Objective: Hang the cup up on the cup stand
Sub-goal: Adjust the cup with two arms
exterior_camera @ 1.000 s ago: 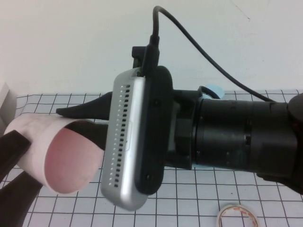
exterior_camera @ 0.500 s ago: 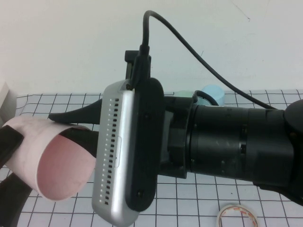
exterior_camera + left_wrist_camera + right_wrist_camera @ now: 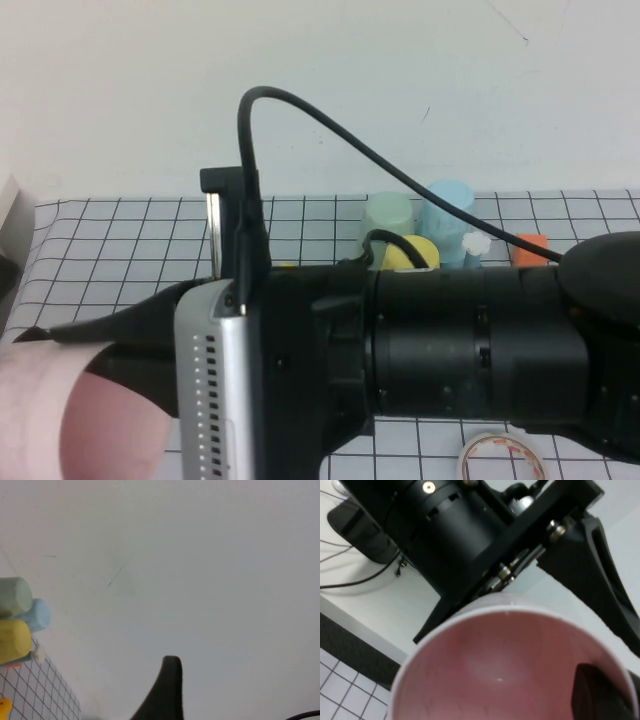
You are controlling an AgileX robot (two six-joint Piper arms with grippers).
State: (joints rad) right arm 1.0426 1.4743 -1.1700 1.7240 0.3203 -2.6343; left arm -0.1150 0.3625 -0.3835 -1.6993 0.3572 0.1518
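Near the lower left of the high view, the cup (image 3: 55, 425) is held on its side with its pink mouth facing the camera, well apart from the cup stand (image 3: 476, 243). The right arm (image 3: 480, 345) reaches level across the frame from the right, its silver wrist camera housing (image 3: 212, 395) up front. The right claw (image 3: 70, 350) pinches the cup's wall: one black finger lies along the outside on top, the other sits dark inside the mouth.

Far side of the worktop (image 3: 100, 230), which has a white black-gridded surface: the stand's white flower tip shows above the arm, among a green cup (image 3: 390, 213), a light blue cup (image 3: 447, 203) and a yellow cup (image 3: 408, 252). An orange block (image 3: 528, 247) lies to their right and a tape roll (image 3: 500, 460) near the front edge. The wall behind is plain and pale.

Left wrist view: mostly bare wall. One black part of the left claw (image 3: 167, 690) rises from the lower edge; the claw is spread. The three cups and the stand sit at the frame's side.

Right wrist view: looks straight into the cup's pink interior. One finger (image 3: 592, 695) of the right claw is inside the rim. The left arm (image 3: 445, 525), black and bulky, sits close behind the cup.
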